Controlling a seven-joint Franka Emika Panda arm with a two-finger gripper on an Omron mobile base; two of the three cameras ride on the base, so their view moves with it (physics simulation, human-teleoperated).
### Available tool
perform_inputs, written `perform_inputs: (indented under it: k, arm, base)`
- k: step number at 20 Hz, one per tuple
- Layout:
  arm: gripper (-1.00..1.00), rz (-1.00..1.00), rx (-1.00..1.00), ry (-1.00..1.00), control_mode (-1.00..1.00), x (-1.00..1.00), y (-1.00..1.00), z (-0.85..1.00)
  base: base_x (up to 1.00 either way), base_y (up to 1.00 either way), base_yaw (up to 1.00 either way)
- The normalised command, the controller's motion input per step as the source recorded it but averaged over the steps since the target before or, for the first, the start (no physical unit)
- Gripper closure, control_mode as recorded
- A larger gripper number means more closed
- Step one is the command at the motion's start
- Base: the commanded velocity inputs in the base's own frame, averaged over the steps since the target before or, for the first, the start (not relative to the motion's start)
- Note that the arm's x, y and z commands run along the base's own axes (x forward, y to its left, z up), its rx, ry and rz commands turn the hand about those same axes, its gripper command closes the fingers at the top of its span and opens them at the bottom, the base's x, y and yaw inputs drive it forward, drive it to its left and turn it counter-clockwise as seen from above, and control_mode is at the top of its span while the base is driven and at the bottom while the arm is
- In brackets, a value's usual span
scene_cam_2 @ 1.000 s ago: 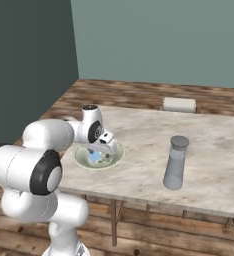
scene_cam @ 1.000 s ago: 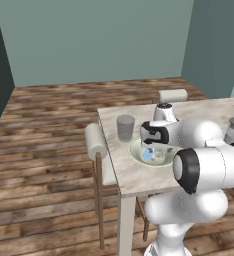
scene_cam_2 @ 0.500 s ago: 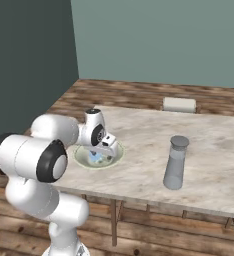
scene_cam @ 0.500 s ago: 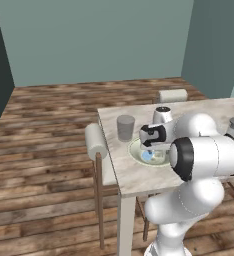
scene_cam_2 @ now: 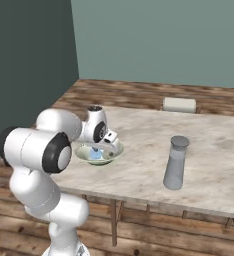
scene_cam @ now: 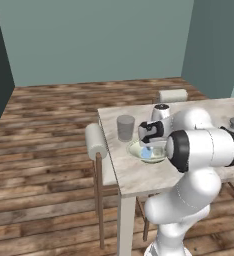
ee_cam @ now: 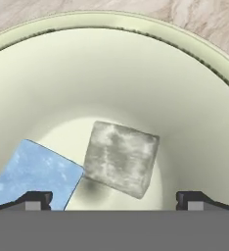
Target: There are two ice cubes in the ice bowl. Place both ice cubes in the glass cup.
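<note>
Your arm has folded back, its elbow higher, since a second ago, and the tool (ee_cam: pixel 114 198) now sits inside the ice bowl (ee_cam: pixel 194 98), jaws wide, holding nothing. Both ice cubes (ee_cam: pixel 120 158) lie touching on its floor. The glass cup (scene_cam: pixel 125 128) stands just beside, near the table's edge.

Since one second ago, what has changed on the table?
The tool has shifted a little in the ice bowl, open over the whitish ice cube; nothing is grasped yet. Both cubes, including the blue ice cube, shifted slightly as the bowl tipped; the glass cup stayed in place.
</note>
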Motion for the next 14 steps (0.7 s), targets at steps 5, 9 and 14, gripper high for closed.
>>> perform_inputs:
  k: [5,9,14]
  arm:
    - [-1.0,0.0,0.0,0.01,-1.0,0.05,-0.05,-0.21]
    - [-1.0,0.0,0.0,0.04,-1.0,-0.07,-0.1,-0.51]
    - [-1.0,0.0,0.0,0.05,-1.0,-0.04,-0.02,-0.27]
  base:
    - [0.0,0.0,0.0]
    - [0.0,0.0,0.0]
    - [0.0,0.0,0.0]
